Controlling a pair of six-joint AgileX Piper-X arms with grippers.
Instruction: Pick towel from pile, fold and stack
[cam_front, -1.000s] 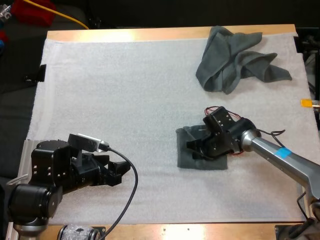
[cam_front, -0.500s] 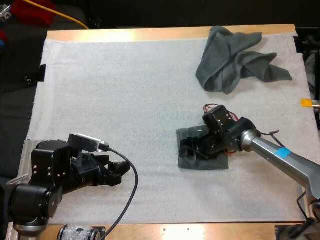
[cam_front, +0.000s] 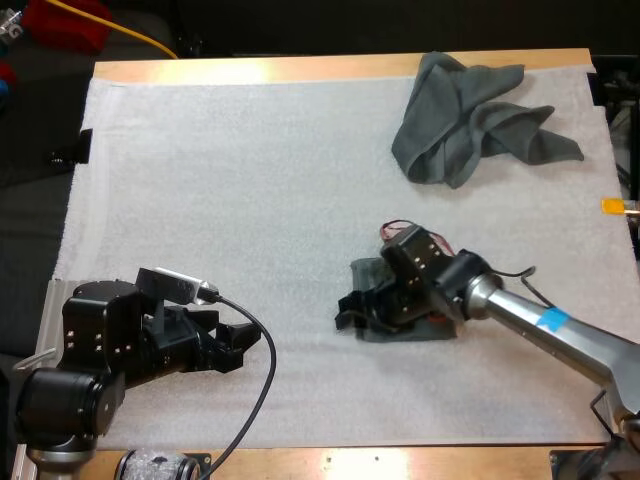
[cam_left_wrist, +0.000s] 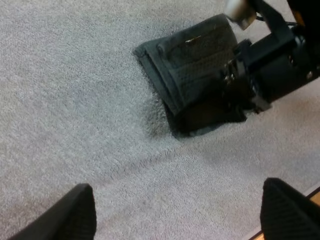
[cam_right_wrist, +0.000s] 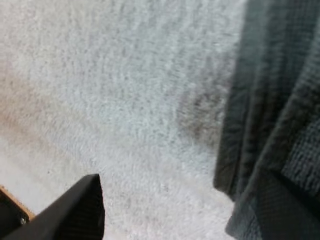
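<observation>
Guessing halfway: folded towel (cam_left_wrist: 200, 60) down, crumpled towel (cam_front: 470, 120) left to do; right gripper (cam_front: 347, 310), left gripper (cam_front: 242, 348) both spread wide.

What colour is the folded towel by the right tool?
The folded towel is dark grey-green, clearest in the left wrist view.

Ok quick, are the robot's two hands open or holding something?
Left gripper: open, holding nothing.
Right gripper: open, at the folded towel's edge.
</observation>
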